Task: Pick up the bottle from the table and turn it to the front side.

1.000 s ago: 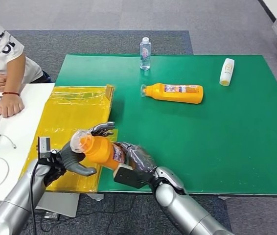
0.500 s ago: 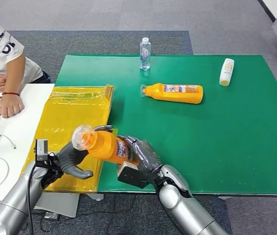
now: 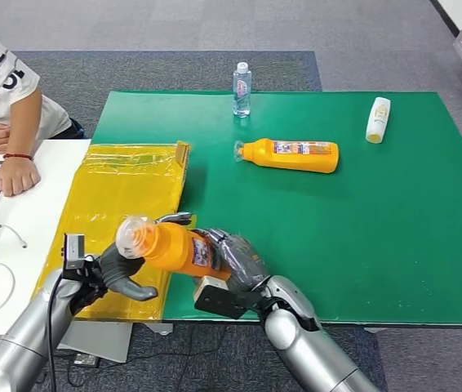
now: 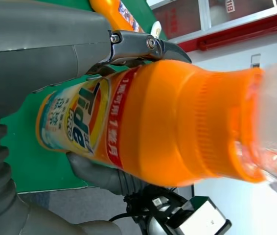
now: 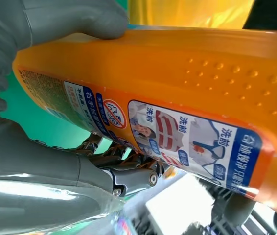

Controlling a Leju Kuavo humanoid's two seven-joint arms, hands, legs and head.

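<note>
Right robot hand (image 3: 179,261) gripping orange bottle (image 3: 170,247), lifted

Bright, even indoor light; soft shadows; close wrist views blurred, glary.

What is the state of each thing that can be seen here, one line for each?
Held orange bottle: lifted off the table, lying sideways, clear cap on.
Left hand: open at the bottle's neck end.
Right hand: grips the bottle's base end.
Second orange bottle: lying flat on the green table.
Water bottle: upright, capped.
White bottle: lying down.
Yellow bag: spread flat.
</note>
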